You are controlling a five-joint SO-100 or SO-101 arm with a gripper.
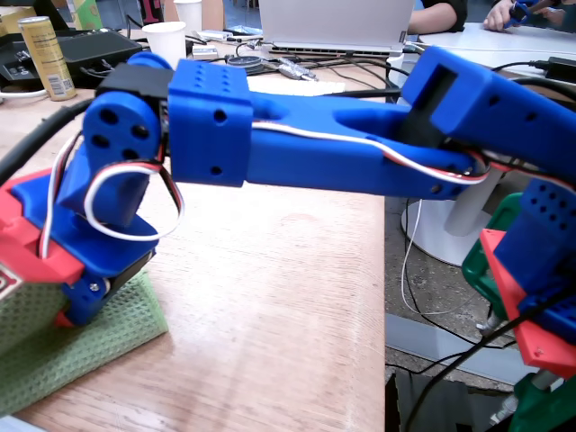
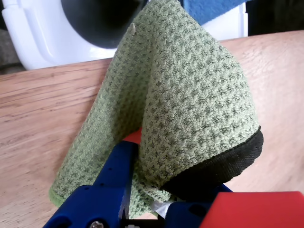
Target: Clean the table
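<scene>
The gripper (image 2: 142,202) is clamped on a green cloth (image 2: 190,104); in the wrist view the cloth rises in a fold from between the blue fingers (image 2: 116,171) and drapes over them, with a black hem at its lower right. In the fixed view the gripper (image 1: 54,301) sits low at the left, the cloth (image 1: 81,346) held in it and hanging down onto the table (image 1: 279,306). The table lies directly under the gripper. Well beyond the gripper stand a can (image 1: 47,56) and a paper cup (image 1: 166,41).
</scene>
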